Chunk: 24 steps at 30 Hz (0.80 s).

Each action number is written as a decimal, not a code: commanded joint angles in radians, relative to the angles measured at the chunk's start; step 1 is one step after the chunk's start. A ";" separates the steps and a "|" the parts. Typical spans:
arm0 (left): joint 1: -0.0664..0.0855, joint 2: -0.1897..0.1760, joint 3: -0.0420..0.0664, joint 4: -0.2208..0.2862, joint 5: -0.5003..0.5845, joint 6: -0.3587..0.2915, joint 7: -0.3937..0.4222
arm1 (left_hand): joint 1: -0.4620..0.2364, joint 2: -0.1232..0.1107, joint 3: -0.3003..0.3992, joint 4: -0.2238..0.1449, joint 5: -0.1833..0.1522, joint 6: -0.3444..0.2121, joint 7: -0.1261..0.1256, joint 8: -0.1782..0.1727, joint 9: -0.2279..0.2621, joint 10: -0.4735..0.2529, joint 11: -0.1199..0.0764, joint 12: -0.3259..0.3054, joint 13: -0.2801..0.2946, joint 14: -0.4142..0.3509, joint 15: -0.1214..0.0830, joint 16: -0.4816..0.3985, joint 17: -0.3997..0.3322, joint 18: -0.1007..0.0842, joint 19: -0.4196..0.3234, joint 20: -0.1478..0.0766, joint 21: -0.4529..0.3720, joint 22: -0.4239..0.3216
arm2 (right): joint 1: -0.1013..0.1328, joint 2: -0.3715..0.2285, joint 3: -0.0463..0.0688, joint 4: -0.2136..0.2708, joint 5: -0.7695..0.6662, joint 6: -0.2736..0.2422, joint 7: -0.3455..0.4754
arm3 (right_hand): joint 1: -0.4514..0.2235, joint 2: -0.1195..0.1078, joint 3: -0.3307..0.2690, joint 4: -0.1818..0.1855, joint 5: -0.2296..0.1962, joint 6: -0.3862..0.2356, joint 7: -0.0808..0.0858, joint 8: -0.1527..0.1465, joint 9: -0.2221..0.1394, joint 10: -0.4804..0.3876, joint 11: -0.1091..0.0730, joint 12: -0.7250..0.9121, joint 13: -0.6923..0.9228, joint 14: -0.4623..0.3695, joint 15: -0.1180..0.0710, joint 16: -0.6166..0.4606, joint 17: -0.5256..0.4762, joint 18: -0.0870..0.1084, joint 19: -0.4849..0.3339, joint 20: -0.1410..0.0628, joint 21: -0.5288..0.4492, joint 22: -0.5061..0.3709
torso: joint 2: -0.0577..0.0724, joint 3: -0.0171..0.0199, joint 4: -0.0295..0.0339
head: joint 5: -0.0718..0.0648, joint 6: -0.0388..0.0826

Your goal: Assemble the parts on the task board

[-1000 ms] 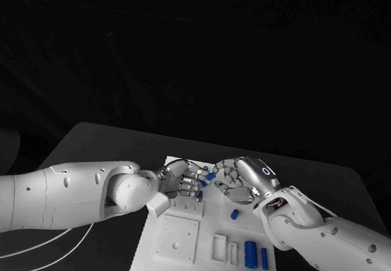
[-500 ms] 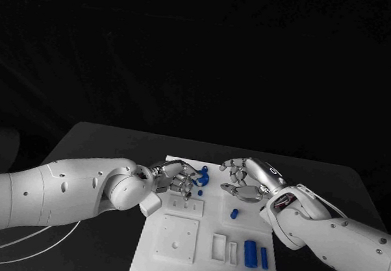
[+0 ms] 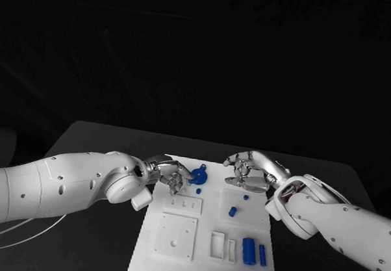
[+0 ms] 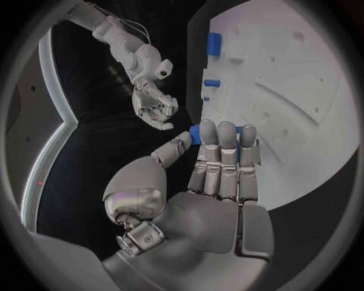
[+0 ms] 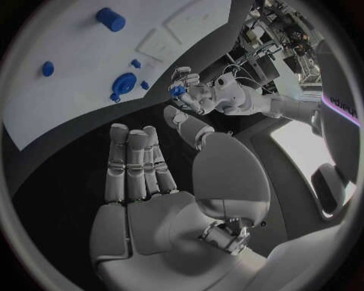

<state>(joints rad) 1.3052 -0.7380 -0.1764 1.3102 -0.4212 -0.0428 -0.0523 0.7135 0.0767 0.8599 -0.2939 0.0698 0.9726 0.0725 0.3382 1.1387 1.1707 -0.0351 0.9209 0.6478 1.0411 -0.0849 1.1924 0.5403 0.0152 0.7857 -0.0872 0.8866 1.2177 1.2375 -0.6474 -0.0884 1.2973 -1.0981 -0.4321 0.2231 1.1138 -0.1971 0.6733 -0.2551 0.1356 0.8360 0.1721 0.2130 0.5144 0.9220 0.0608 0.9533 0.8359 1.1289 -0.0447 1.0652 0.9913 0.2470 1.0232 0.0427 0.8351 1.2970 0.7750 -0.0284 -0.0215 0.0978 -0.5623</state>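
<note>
The white task board (image 3: 202,267) lies in the middle of the table. My left hand (image 3: 172,175) hovers at the board's far left and pinches a small blue part (image 4: 194,133), which shows in the right wrist view too as the held part (image 5: 176,91). Beside its fingertips a round blue part (image 3: 197,177) sits on the board, also in view as the round part (image 5: 124,82). My right hand (image 3: 249,169) hangs over the board's far right, fingers apart and holding nothing; the same hand (image 5: 144,182) shows bare fingers.
A short blue cylinder (image 3: 232,211) and two small blue pieces (image 3: 246,196) lie mid-board. Two long blue parts (image 3: 248,251) stand near the front right, beside white slots (image 3: 217,244) and a square plate (image 3: 177,237). A cable (image 3: 15,237) trails at the left.
The two hands, close together around the blue part one second ago, have drawn apart. The right hand has moved back to the far right with nothing in it; the left keeps the part.
</note>
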 commanded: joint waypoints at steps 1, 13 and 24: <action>0.013 0.007 0.001 -0.005 -0.097 -0.038 -0.059 | 0.062 0.024 -0.008 0.001 0.018 0.044 -0.027 0.005 0.033 0.040 -0.026 -0.015 -0.008 0.042 -0.029 -0.010 -0.006 -0.014 0.014 -0.119 0.005 -0.008 | 0.021 -0.005 0.001 -0.030 0.108 0.096 0.009 | -0.006 0.011 -0.013 -0.004 0.013 0.005 0.003 0.005 -0.002 -0.010 0.002 0.004 -0.005 -0.010 0.000 0.005 -0.003 0.015 -0.007 0.007 -0.009 0.003 | -0.002 -0.0006 -0.0017 | -0.007 -0.003; 0.066 0.029 0.000 -0.002 -0.276 0.012 -0.228 | 0.090 -0.022 -0.020 0.001 0.026 0.115 -0.046 -0.023 0.034 0.109 -0.045 -0.051 -0.026 0.099 -0.044 -0.035 -0.019 -0.015 0.055 -0.132 -0.005 -0.031 | 0.043 0.013 0.001 -0.163 0.326 0.301 -0.044 | -0.061 0.051 -0.051 -0.031 0.049 0.006 0.022 0.028 -0.005 -0.053 0.033 -0.214 -0.242 -0.084 0.040 -0.253 -0.169 0.007 -0.120 0.075 -0.229 -0.110 | -0.008 0.0011 0.0007 | -0.012 -0.006; 0.069 0.080 -0.008 -0.035 -0.395 -0.038 -0.303 | 0.113 -0.058 -0.025 0.005 0.054 0.163 -0.055 -0.040 0.035 0.155 -0.053 -0.073 -0.031 0.131 -0.050 -0.048 -0.021 -0.015 0.081 -0.139 -0.011 -0.043 | 0.048 0.035 0.001 -0.271 0.360 0.289 -0.052 | -0.085 0.072 -0.073 -0.027 0.103 -0.004 0.014 0.052 -0.019 0.049 0.077 -0.574 -0.573 -0.162 0.153 -0.676 -0.360 -0.019 -0.287 0.156 -0.524 -0.272 | -0.022 0.0028 0.0116 | -0.014 -0.016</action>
<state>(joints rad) 1.3737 -0.6577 -0.1839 1.2715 -0.7400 -0.0541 -0.3019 0.7927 -0.0025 0.8422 -0.2900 0.1172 1.0596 0.0853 0.3017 1.1380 1.2566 -0.0256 0.8516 0.6177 1.1100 -0.0770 1.1499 0.5206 0.0151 0.8617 -0.1107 0.8822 1.1767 1.2831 -0.6170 -0.0878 1.0342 -0.7849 -0.1690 0.1776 1.0384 -0.1274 0.6042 -0.2851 0.2329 0.8327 0.1899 0.2605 0.4969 0.9671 0.1338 0.3936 0.2747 0.9783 0.1035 0.4042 0.6400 0.2388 0.7474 0.1949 0.3236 1.0316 0.7591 -0.0260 -0.0151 0.0844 -0.5745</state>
